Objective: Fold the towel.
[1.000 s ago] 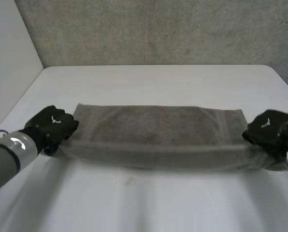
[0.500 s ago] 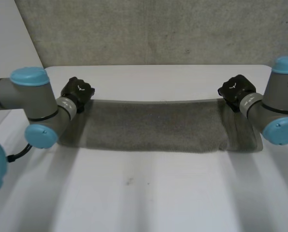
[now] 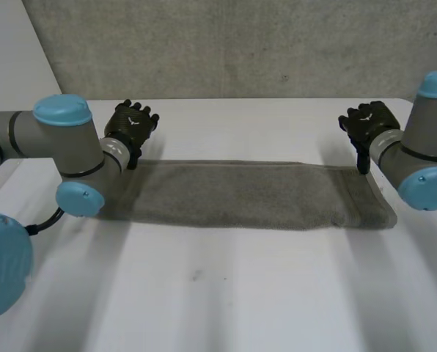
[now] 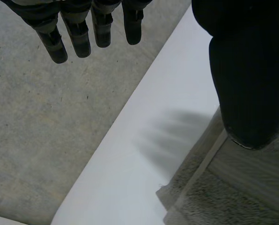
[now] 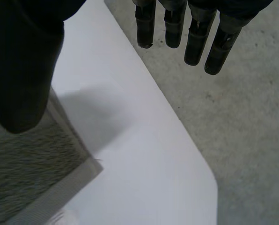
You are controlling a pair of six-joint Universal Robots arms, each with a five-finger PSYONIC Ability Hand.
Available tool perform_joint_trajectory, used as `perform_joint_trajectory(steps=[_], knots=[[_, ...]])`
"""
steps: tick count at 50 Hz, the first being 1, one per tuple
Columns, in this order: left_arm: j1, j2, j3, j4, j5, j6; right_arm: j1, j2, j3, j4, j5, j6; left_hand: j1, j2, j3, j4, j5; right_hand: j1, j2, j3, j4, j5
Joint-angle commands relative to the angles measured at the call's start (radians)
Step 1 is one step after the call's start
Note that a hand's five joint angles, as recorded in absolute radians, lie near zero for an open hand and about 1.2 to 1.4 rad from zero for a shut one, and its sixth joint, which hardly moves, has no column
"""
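Across the tabletop (image 3: 226,293) the towel (image 3: 240,194) lies flat as a long band (soft, limp and light, I judge, so best pinched at its end corners), with the left robot hand (image 3: 130,125) and right robot hand (image 3: 366,121) hovering beyond its far corners, fingers straight, empty.

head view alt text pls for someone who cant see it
A grey towel lies flat as a long narrow band across the white table. The robot's left hand and right hand hover open near its two far corners, one at each end, holding nothing.
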Motion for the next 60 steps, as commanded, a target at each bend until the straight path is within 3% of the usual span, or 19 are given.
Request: perform_joint_trajectory(steps=[1, 11, 21, 22, 23, 24, 25, 32, 35, 37, 42, 46, 51, 53, 59, 60], knots=[[0.003, 0.165, -0.253, 0.019, 0.013, -0.05, -0.012, -0.209, 0.292, 0.05, -0.012, 0.058, 0.002, 0.006, 0.006, 0.007, -0.035, -0.067, -0.076, -0.072, -0.086, -0.064], [0.005, 0.322, -0.481, 0.129, 0.014, -0.14, -0.098, -0.308, 0.518, 0.052, -0.084, 0.063, 0.002, 0.006, 0.006, 0.007, -0.035, 0.002, -0.007, -0.003, -0.018, 0.004], [0.005, 0.366, -0.549, 0.149, 0.014, -0.22, -0.138, -0.216, 0.572, 0.018, -0.113, 0.063, 0.002, 0.006, 0.006, 0.007, -0.035, 0.257, 0.249, 0.253, 0.238, 0.26], [0.005, 0.368, -0.555, 0.149, 0.014, -0.226, -0.149, -0.196, 0.572, 0.006, -0.113, 0.063, 0.002, 0.006, 0.006, 0.007, -0.035, 0.362, 0.353, 0.357, 0.343, 0.365], [0.005, 0.368, -0.56, 0.149, 0.014, -0.231, -0.159, -0.178, 0.57, -0.012, -0.113, 0.063, 0.002, 0.006, 0.006, 0.007, -0.035, 0.718, 0.709, 0.713, 0.699, 0.72], [0.005, 0.368, -0.56, 0.149, 0.014, -0.231, -0.159, -0.177, 0.57, -0.013, -0.113, 0.063, 0.002, 0.006, 0.006, 0.007, -0.035, 0.721, 0.713, 0.716, 0.702, 0.724], [0.005, 0.369, -0.566, 0.149, 0.014, -0.231, -0.172, -0.168, 0.569, -0.035, -0.112, 0.063, 0.002, 0.006, 0.006, 0.007, -0.035, 1.102, 1.093, 1.097, 1.083, 1.105], [0.005, 0.394, -0.601, 0.149, 0.013, -0.245, -0.264, -0.206, 0.566, -0.14, -0.061, 0.043, 0.002, 0.006, 0.006, 0.007, -0.035, 1.155, 1.146, 1.15, 1.136, 1.157], [0.013, 0.425, -0.632, 0.157, 0.013, -0.266, -0.339, -0.237, 0.563, -0.146, -0.056, -0.009, 0.002, 0.006, 0.007, 0.008, -0.034, 1.155, 1.146, 1.15, 1.136, 1.157], [0.017, 0.455, -0.661, 0.172, 0.013, -0.295, -0.432, -0.242, 0.552, -0.141, -0.047, -0.123, 0.005, 0.009, 0.01, 0.011, -0.031, 1.155, 1.146, 1.15, 1.136, 1.157], [0.02, 0.498, -0.69, 0.18, 0.014, -0.32, -0.483, -0.243, 0.526, -0.144, -0.041, -0.286, 0.008, 0.012, 0.013, 0.014, -0.028, 1.155, 1.146, 1.15, 1.136, 1.157], [0.022, 0.515, -0.699, 0.18, 0.014, -0.322, -0.482, -0.253, 0.486, -0.149, -0.042, -0.271, 0.008, 0.012, 0.013, 0.014, -0.028, 1.155, 1.146, 1.15, 1.136, 1.157], [0.023, 0.518, -0.706, 0.18, 0.014, -0.325, -0.386, -0.308, 0.432, -0.155, -0.046, -0.182, 0.011, 0.015, 0.016, 0.017, -0.025, 1.155, 1.146, 1.15, 1.136, 1.157], [0.029, 0.518, -0.709, 0.18, 0.013, -0.325, -0.246, -0.349, 0.411, -0.178, -0.047, -0.106, 0.014, 0.018, 0.019, 0.02, -0.022, 1.155, 1.146, 1.15, 1.136, 1.157], [0.031, 0.518, -0.721, 0.18, 0.013, -0.326, -0.037, -0.369, 0.429, -0.249, -0.05, -0.024, 0.017, 0.021, 0.022, 0.023, -0.019, 1.155, 1.146, 1.15, 1.136, 1.157], [0.031, 0.52, -0.727, 0.184, 0.013, -0.326, 0.051, -0.369, 0.44, -0.276, -0.05, -0.018, 0.017, 0.021, 0.022, 0.023, -0.019, 1.155, 1.146, 1.15, 1.136, 1.157]])
